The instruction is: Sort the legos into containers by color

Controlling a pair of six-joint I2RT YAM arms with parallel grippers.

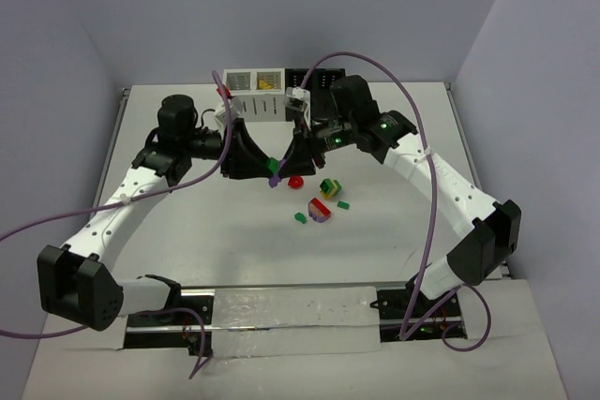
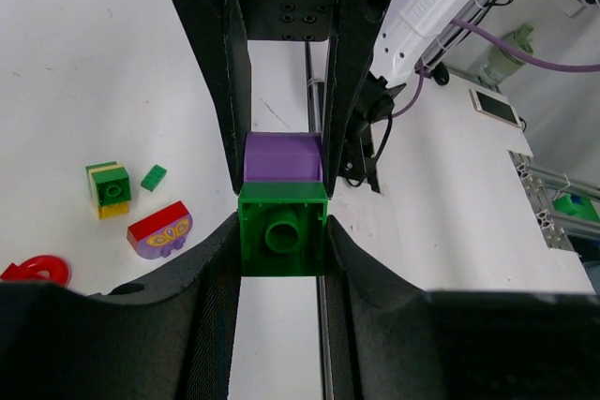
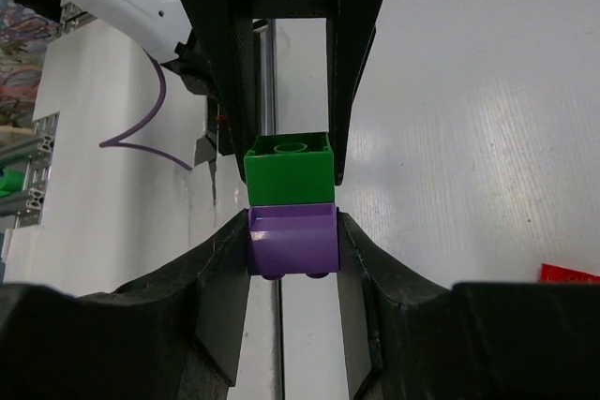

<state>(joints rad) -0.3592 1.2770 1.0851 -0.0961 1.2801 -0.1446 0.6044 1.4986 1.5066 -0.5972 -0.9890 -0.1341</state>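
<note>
We see one green brick [image 2: 282,235] and one purple brick [image 2: 282,157]. The table [image 2: 56,63] is white. On it there are a stack in green and yellow [image 2: 111,188], a small green piece [image 2: 154,177], a piece with a red top and a lilac base carrying a yellow butterfly pattern [image 2: 161,229], and a red ring [image 2: 37,271]. The cable [image 2: 525,45] is purple. The container [image 1: 258,105] is white, with something yellow inside.

walls [image 1: 56,44]: pale lavender | table [image 1: 234,250]: white, matte | light: even, soft
</note>
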